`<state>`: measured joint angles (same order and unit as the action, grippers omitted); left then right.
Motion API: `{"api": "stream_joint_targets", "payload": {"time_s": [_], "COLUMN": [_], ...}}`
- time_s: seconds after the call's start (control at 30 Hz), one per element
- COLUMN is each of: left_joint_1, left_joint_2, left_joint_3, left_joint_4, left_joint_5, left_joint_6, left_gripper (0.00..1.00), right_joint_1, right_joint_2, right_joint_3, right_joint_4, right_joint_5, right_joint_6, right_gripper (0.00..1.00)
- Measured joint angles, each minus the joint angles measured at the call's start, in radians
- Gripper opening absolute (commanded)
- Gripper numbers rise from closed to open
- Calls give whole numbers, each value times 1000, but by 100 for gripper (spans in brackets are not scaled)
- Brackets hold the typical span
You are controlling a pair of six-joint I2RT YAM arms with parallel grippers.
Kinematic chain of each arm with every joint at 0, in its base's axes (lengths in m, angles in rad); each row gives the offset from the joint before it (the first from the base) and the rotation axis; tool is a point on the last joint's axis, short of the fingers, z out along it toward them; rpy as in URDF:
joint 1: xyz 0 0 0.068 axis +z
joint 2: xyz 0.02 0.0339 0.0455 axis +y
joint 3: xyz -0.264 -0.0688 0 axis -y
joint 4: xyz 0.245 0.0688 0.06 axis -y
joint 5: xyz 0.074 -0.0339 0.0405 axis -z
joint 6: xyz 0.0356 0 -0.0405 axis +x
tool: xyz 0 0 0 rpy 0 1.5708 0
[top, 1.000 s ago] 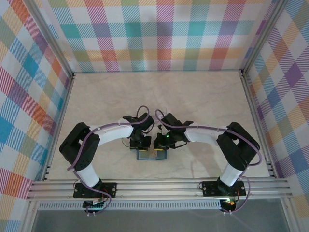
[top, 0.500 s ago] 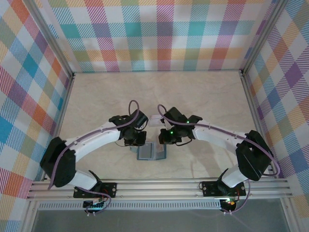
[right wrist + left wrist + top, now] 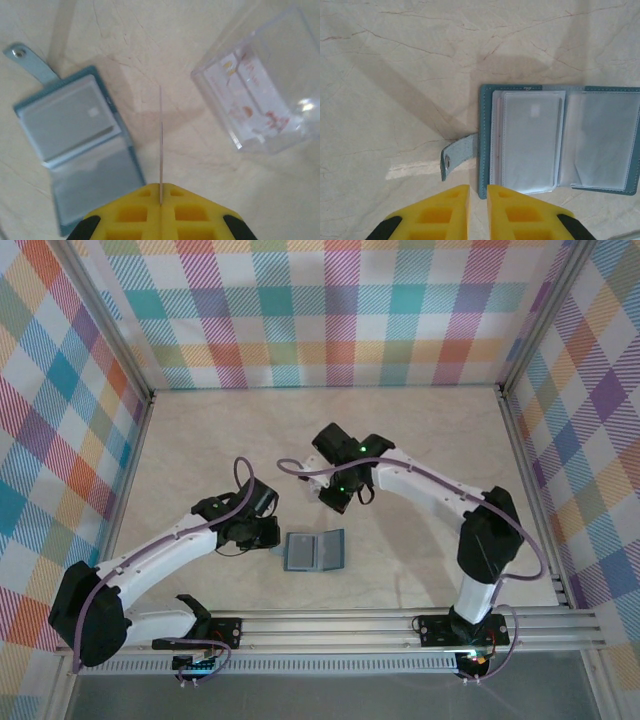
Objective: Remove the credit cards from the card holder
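The teal-blue card holder lies open and flat on the table, clear sleeves up, its snap tab sticking out to the side. A pale card edge shows beside the left sleeve. My left gripper sits just short of the holder's corner, its jaws a narrow slit apart with nothing between them. My right gripper is shut on a thin credit card, seen edge-on and standing straight out of the jaws. It hangs above the table between the holder and a clear box.
A clear plastic box with red-printed cards inside lies on the table beyond the right gripper. Checked walls and metal rails close in the marble-patterned table. The left gripper is just left of the holder.
Both grippers left the holder. The right one rose and moved back with a card; the left one drew off to the left and its jaws parted slightly.
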<state>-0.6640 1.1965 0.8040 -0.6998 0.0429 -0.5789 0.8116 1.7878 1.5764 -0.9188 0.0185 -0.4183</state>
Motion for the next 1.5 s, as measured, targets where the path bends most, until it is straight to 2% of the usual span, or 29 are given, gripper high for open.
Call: {"api": "stream_joint_targets", "payload": {"time_s": [0.2, 0.33, 0.53, 0.8, 1.1, 1.37, 1.43, 1.5], "left_joint_1": [2, 2, 2, 2, 2, 2, 2, 2], "left_joint_2": [0, 3, 14, 56, 66, 65, 65, 65], "left_joint_3": [-14, -16, -16, -16, -16, -16, -16, -16], "left_joint_4": [27, 28, 34, 50, 49, 48, 48, 48], "left_joint_5": [18, 25, 39, 49, 61, 64, 66, 69], "left_joint_6": [-5, -5, -5, -5, -5, -5, -5, -5], "left_gripper": [18, 18, 19, 18, 18, 19, 19, 19], "right_joint_1": [-13, -39, -71, -90, -92, -92, -92, -92], "right_joint_2": [138, 253, 346, 438, 497, 507, 518, 533], "right_joint_3": [178, 328, 454, 537, 545, 587, 608, 630], "right_joint_4": [-111, -171, -225, -260, -291, -344, -363, -375], "right_joint_5": [47, 80, 111, 108, 89, 11, -6, -12], "right_joint_6": [-306, -411, -503, -563, -565, -525, -513, -499], "right_gripper": [0, 0, 0, 0, 0, 4, 8, 18]}}
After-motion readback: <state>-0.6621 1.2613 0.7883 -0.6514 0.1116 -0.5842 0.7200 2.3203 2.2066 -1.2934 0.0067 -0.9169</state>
